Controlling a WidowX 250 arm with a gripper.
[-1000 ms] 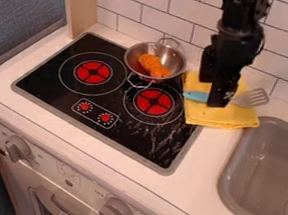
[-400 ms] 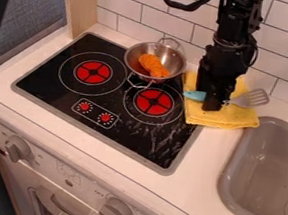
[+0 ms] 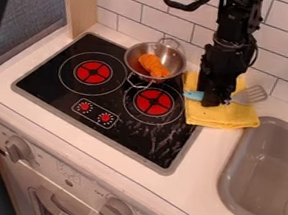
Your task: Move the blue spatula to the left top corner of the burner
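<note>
Here, the handle of the blue spatula is pinched by the black gripper at the yellow cloth, between the stovetop and the sink. The blue end is pointed toward the stovetop, the slotted head away from it.

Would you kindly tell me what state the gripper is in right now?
Gripper: over the spatula; closed on its handle.
</note>
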